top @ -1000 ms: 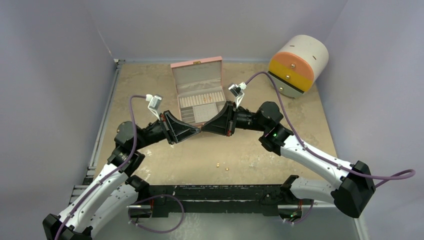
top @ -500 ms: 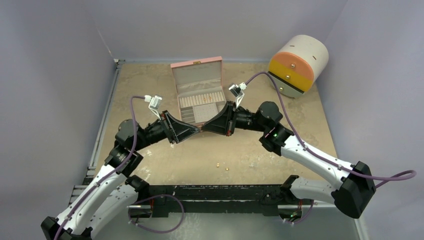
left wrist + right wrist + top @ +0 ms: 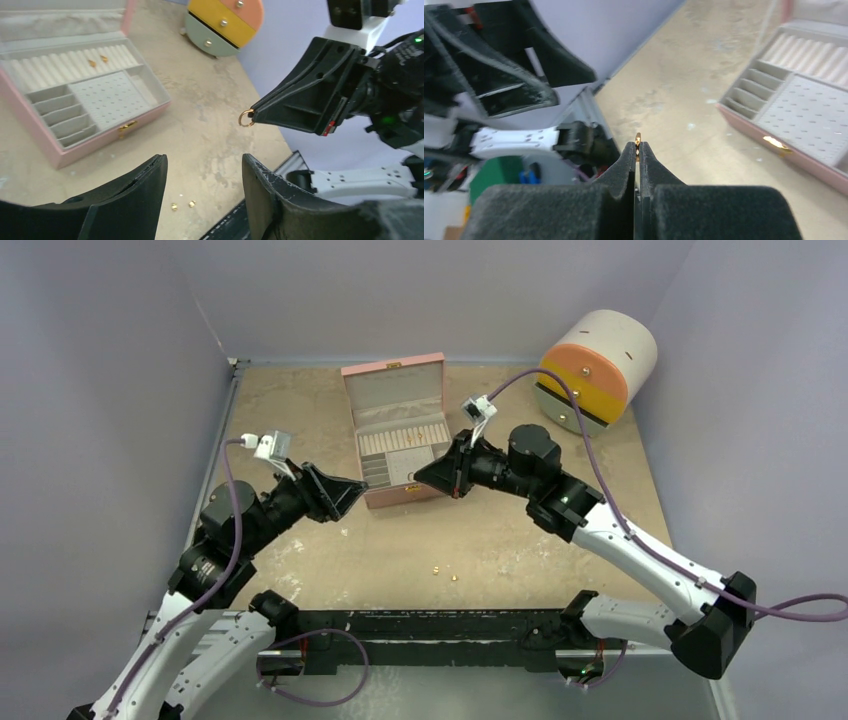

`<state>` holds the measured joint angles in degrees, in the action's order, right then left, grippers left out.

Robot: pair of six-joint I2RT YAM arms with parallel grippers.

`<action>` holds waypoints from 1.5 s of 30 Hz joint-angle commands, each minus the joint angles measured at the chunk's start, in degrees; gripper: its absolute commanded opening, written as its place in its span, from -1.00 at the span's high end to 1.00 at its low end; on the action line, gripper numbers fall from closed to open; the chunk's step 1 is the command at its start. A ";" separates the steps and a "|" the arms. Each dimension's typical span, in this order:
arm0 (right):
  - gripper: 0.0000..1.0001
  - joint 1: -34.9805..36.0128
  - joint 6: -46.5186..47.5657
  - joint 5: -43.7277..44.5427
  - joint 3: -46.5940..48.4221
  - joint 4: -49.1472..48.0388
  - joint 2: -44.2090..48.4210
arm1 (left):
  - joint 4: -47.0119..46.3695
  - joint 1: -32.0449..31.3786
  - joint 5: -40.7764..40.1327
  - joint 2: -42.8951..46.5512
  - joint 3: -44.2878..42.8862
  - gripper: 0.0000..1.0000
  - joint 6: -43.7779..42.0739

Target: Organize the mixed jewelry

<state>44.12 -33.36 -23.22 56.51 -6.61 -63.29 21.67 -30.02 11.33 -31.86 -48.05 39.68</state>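
Observation:
My right gripper [image 3: 419,478] hangs above the table in front of the pink box, shut on a small gold ring [image 3: 245,118] that sticks out of its tips [image 3: 638,139]. My left gripper [image 3: 352,492] stands open to the left of it, apart from the ring, with nothing between its fingers [image 3: 135,195]. Two tiny gold pieces [image 3: 437,568] [image 3: 454,578] lie on the table near the front edge; the left wrist view shows them [image 3: 174,206] between my open fingers. Two more gold pieces [image 3: 92,63] sit among the ring rolls of the box.
The pink jewelry box [image 3: 372,502] stands open at the table's middle back, with ring rolls, small slots and a dotted stud pad [image 3: 110,97]. A round drawer unit [image 3: 597,370] in orange, yellow and green lies at the back right. Grey walls close in both sides.
My left gripper has opened and drawn back to the left, away from the right gripper's tips. The right gripper keeps the ring and has sunk slightly toward the box.

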 commanded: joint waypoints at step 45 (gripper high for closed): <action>1.00 -0.89 19.68 34.78 45.80 17.02 -56.23 | 12.92 0.23 -33.76 10.00 2.62 -0.23 -5.52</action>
<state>43.81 -13.85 9.76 98.50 11.68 -119.22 35.77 -30.02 -21.02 -22.50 -45.74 33.65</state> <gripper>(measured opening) 0.011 0.609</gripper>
